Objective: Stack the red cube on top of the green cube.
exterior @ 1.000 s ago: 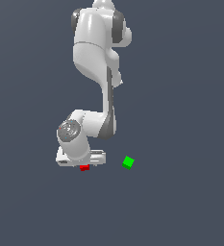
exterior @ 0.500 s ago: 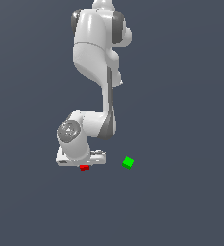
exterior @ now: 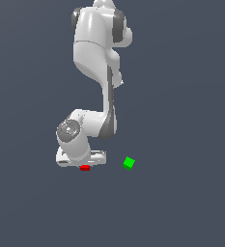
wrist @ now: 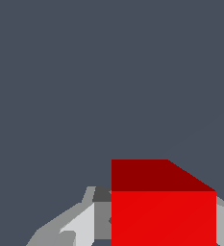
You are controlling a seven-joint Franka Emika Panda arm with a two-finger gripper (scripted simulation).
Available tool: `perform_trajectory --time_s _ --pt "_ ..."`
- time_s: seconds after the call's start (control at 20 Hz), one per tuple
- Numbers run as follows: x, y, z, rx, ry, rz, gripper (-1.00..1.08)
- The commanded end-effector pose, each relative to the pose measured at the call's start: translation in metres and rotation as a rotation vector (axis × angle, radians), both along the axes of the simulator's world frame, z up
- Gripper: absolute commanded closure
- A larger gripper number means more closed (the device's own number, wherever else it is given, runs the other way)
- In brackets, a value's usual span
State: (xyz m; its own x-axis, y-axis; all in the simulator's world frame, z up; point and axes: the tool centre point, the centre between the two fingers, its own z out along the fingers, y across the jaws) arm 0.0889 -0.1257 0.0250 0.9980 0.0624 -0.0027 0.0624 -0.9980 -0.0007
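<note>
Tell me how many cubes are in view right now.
2. The small bright-red cube sits right under the pincer; the small bright-green cube lies apart on the floor, toward the exterior view's right. No others show.

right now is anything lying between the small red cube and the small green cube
Nothing: in the exterior view the stretch of flat grey floor between the small bright-red cube and the small bright-green cube is bare.

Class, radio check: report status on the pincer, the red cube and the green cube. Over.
Pincer low over red cube, cube between its fingers; grip unconfirmed. Green cube apart, on the exterior view's right. Nothing visible between them.
</note>
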Motion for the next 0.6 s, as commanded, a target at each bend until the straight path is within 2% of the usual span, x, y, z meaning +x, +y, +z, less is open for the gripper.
perform_trajectory --time_s 0.0,0.55 --pt "0.0 0.0 0.009 0.0 -0.002 0.0 1.08" --pt "0.0 0.0 0.08 0.0 -0.003 0.0 1.08"
